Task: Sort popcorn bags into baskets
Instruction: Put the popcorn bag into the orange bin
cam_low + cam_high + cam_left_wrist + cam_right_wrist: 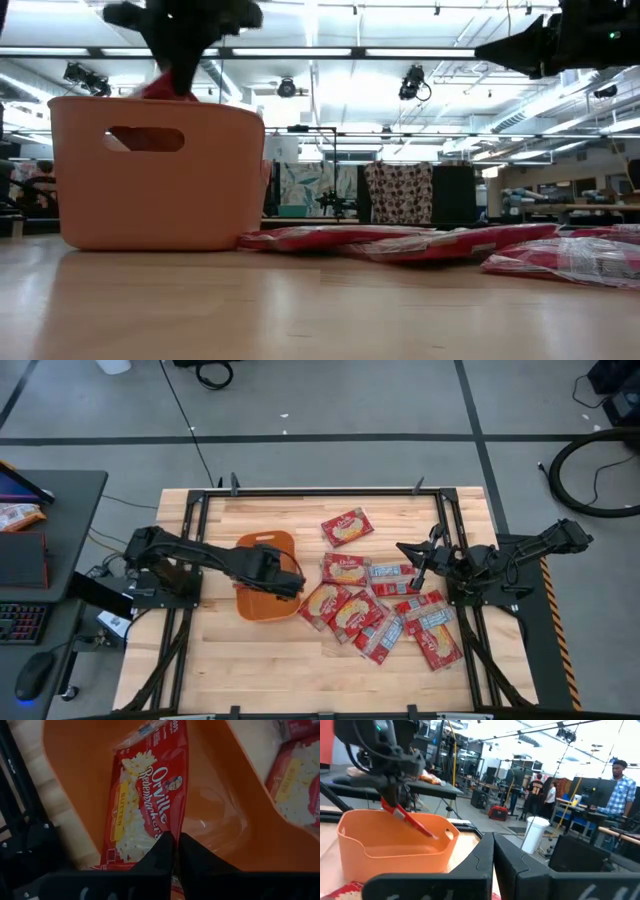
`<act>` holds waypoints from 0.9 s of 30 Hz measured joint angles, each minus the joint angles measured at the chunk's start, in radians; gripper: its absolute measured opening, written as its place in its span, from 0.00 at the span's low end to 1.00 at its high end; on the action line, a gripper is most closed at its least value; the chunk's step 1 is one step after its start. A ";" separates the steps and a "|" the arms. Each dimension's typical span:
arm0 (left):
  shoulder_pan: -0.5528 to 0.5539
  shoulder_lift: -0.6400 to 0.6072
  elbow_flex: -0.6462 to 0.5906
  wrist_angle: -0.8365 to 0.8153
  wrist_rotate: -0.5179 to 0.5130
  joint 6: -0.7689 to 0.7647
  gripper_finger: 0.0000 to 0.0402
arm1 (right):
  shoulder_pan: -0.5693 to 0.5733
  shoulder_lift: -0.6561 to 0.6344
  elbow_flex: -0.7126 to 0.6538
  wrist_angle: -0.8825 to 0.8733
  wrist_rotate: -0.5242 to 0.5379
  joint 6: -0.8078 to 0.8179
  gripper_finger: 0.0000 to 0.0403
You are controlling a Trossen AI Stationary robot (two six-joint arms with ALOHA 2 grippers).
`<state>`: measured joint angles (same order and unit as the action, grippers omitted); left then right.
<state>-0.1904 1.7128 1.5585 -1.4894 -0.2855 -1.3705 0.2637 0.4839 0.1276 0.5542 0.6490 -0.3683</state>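
Observation:
The orange basket (262, 542) stands left of the table's middle, its handle slot (145, 139) facing the low view. My left gripper (175, 851) hangs over the basket, shut on one red popcorn bag (145, 805). That bag also shows in the right wrist view (412, 822) and above the rim in the low view (165, 85). Several more popcorn bags (385, 610) lie flat on the table right of the basket, and one (348, 527) lies apart, farther back. My right gripper (415, 560) is shut, raised above the bags at the right side, touching nothing. My left gripper pinches the popcorn bag between its two fingers at the edge of one short end (162, 832). The fingers come from above, pointing down. The bag hangs slanting below them inside the basket (427, 832). Whether its lower end touches the basket, I cannot tell.
Bare wooden table (270, 670) lies near and left of the basket. A dark frame rail (440, 530) runs around the table's edge. A side desk with a keyboard (25, 622) stands left of the table. People (615, 785) stand in the room beyond.

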 joint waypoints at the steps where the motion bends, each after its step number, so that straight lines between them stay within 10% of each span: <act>1: 0.010 0.008 0.000 0.000 0.006 0.002 0.05 | -0.005 0.000 0.000 0.000 -0.009 0.000 0.04; 18: 0.043 0.048 -0.001 0.082 0.009 0.114 0.38 | -0.024 0.000 0.000 -0.008 -0.032 0.006 0.04; 27: 0.034 0.048 -0.001 0.548 0.008 0.654 0.41 | -0.024 0.000 0.000 -0.002 -0.074 0.010 0.04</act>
<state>-0.1569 1.7607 1.5578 -0.9413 -0.2775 -0.7167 0.2398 0.4839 0.1276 0.5518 0.5747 -0.3588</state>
